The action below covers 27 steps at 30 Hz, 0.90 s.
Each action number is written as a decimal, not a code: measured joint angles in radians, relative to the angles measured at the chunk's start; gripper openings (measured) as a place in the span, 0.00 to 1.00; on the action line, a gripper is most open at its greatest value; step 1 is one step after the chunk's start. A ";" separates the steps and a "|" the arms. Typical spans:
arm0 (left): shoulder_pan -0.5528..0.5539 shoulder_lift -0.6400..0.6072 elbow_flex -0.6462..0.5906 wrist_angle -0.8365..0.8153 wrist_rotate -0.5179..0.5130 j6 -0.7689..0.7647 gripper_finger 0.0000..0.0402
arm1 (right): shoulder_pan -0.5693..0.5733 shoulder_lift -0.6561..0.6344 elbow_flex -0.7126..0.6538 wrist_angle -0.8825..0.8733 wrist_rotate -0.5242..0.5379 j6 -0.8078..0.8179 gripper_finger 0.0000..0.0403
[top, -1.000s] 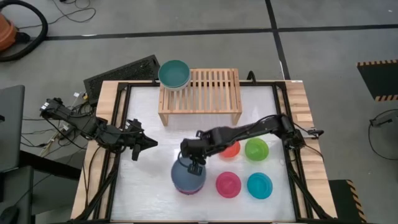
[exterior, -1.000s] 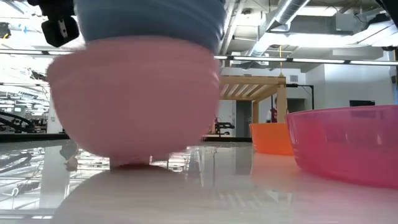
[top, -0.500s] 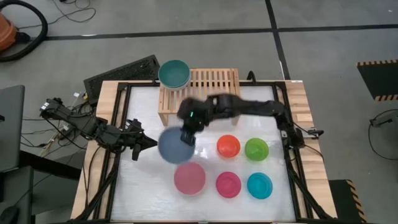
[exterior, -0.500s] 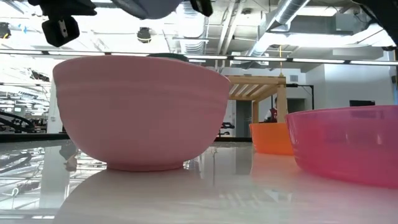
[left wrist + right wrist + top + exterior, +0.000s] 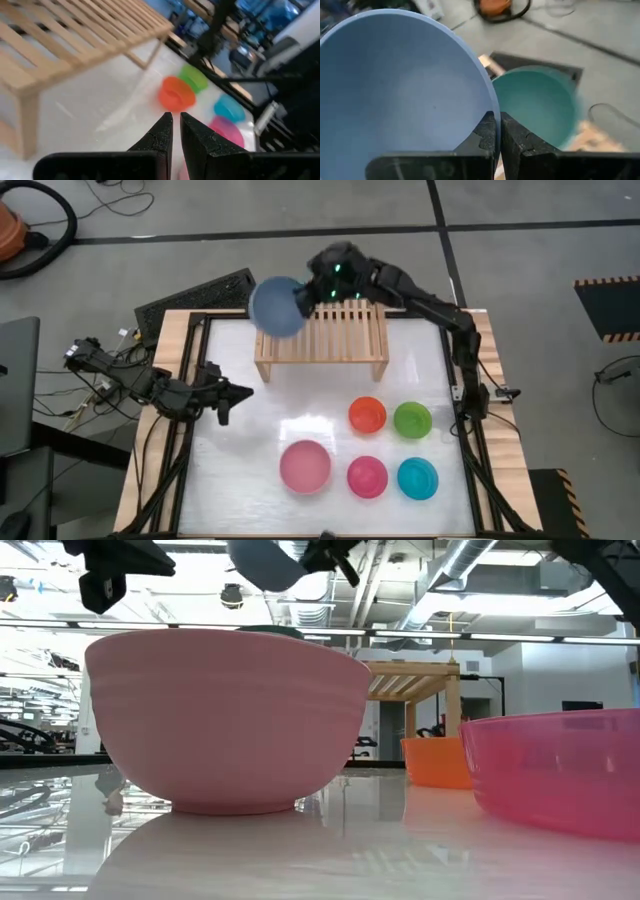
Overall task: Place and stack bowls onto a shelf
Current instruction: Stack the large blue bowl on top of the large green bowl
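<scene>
My right gripper (image 5: 303, 297) is shut on a slate-blue bowl (image 5: 277, 306), held in the air over the left end of the light-wood shelf (image 5: 335, 330). A teal bowl (image 5: 535, 102) stands on the shelf just beyond it; the blue bowl hides it in the high view. On the table rest a pink bowl (image 5: 305, 467), a magenta one (image 5: 367, 477), a cyan one (image 5: 417, 478), an orange one (image 5: 367, 415) and a green one (image 5: 412, 420). My left gripper (image 5: 240, 392) waits shut above the table's left side. My right gripper pinches the slate-blue bowl's rim (image 5: 492, 106), with one finger (image 5: 487, 127) inside the bowl and the other outside. The fingers slant down at it from the table's right. The bowl is lifted clear and tilted, its hollow turned toward the wrist.
The shelf's slats to the right of the teal bowl are bare (image 5: 350, 320). The small bowls stand in two rows on the table's right half. A dark mat (image 5: 195, 295) lies off the table's far left corner.
My right gripper has lifted the slate-blue bowl out of the pink bowl and carried it up and toward the table's far edge, over the shelf's left end, tipping it on the way. The pink bowl has stayed on the table. My left gripper has swung slightly toward the far edge.
</scene>
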<state>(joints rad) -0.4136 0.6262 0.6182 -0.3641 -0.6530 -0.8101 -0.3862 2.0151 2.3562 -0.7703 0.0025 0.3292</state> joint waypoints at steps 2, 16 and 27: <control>0.012 0.000 0.000 0.000 -0.039 0.000 0.05 | -0.041 0.000 -0.006 0.042 0.000 -0.001 0.07; 0.320 0.000 0.037 0.085 0.141 -0.052 0.05 | -0.217 0.003 -0.008 0.131 -0.087 -0.057 0.07; 0.670 0.012 0.161 0.095 0.343 0.118 0.05 | -0.208 0.002 -0.007 0.250 -0.159 -0.043 0.07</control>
<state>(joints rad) 0.2567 0.6377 0.7794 -0.2688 -0.3097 -0.6925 -0.5941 2.0174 2.3493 -0.5203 -0.1566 0.2861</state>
